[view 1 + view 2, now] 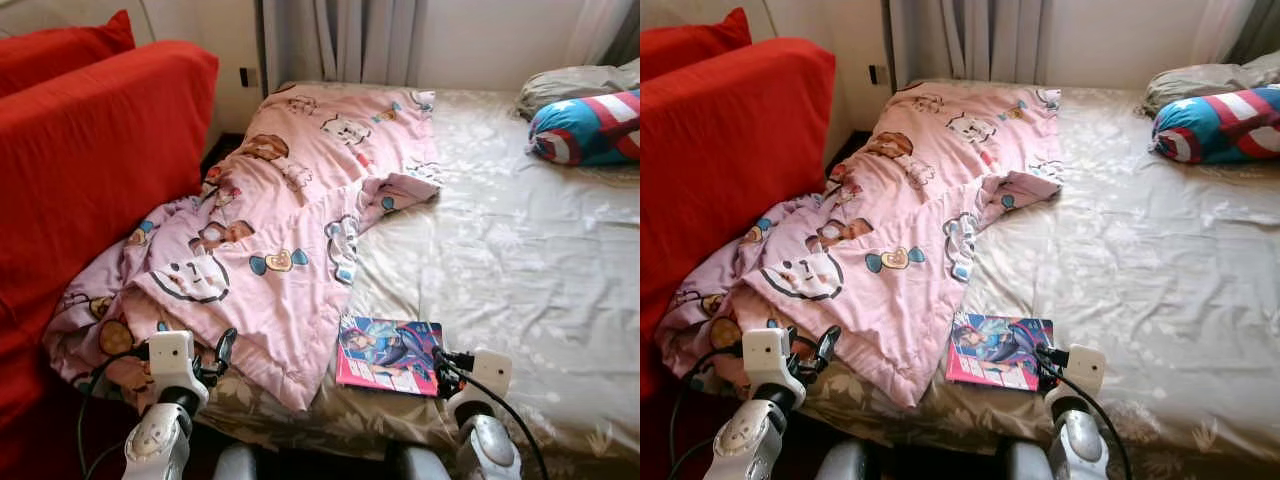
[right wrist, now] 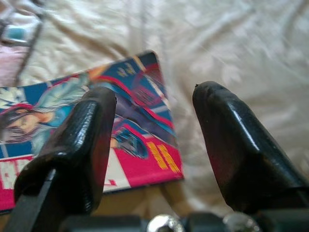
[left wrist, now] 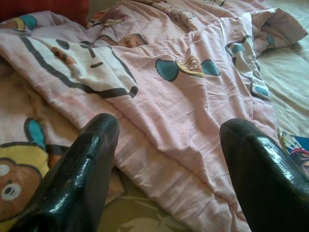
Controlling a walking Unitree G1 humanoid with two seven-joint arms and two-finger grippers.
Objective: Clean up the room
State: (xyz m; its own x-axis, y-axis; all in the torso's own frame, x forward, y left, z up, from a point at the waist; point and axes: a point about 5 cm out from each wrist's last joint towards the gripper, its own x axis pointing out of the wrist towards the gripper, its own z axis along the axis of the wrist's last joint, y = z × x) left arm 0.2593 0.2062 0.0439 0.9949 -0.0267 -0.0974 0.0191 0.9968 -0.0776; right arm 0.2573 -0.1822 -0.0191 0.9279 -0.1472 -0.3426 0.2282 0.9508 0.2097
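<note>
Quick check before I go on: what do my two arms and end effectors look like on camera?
Both arms are silver with rounded shells and white box-shaped wrist modules trailing black cables. The left end effector and the right end effector each carry two long, glossy black fingers with blunt, rounded tips.

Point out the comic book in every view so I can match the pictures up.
Left eye view: comic book at the bed's near edge, just left of the right gripper.
Right eye view: comic book, same spot, right of the pink blanket.
Left wrist view: a corner at the frame's edge, beyond the left gripper.
Right wrist view: comic book between and behind the open fingers.
Shared landmark: the pink blanket's hem beside the book.
</note>
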